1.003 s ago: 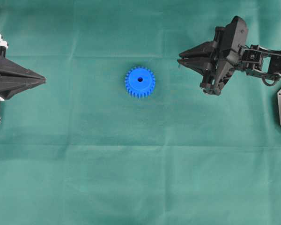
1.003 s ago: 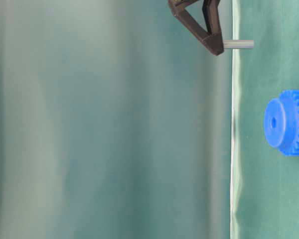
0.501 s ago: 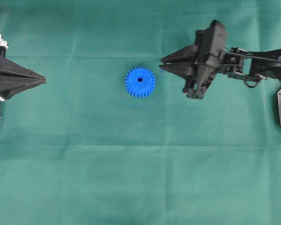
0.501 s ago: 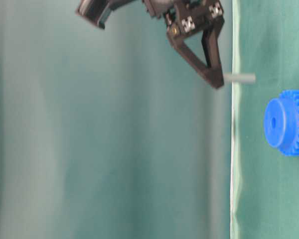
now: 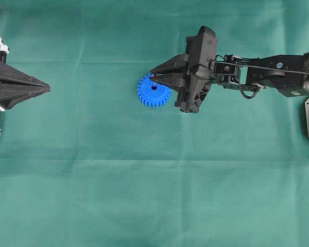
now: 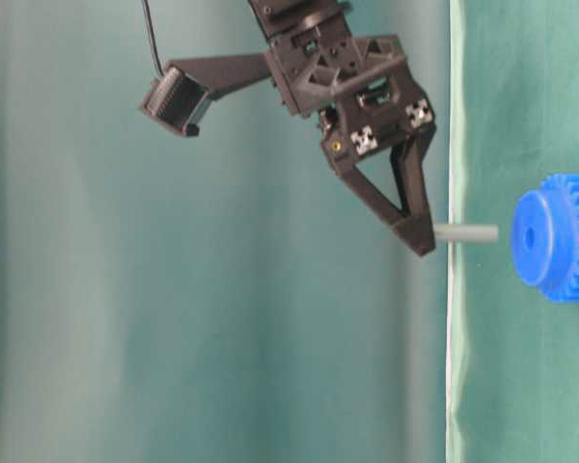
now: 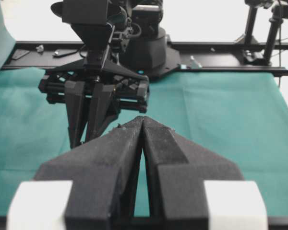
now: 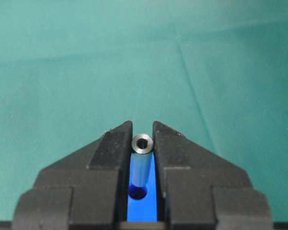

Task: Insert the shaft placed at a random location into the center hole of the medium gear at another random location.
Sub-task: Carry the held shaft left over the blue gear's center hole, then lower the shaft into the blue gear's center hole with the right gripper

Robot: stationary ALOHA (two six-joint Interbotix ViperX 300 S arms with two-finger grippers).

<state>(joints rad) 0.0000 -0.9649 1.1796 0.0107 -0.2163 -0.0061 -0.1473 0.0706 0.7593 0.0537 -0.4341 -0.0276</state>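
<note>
Since a second ago, my right gripper [image 5: 153, 80], clamping the shaft [image 6: 466, 232], hovers over the medium gear [image 5: 154, 91].

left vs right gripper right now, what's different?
The left gripper is shut on nothing; the right gripper is shut on the shaft. Left sits at the table's edge; right hangs over the medium gear. Both have black pointed fingers.

I count: grippers 2 — left gripper [image 5: 47, 88], right gripper [image 5: 152, 78] | medium gear [image 5: 153, 91] 1 | shaft [image 6: 466, 232] 1 | green cloth [image 5: 144, 195] 1
</note>
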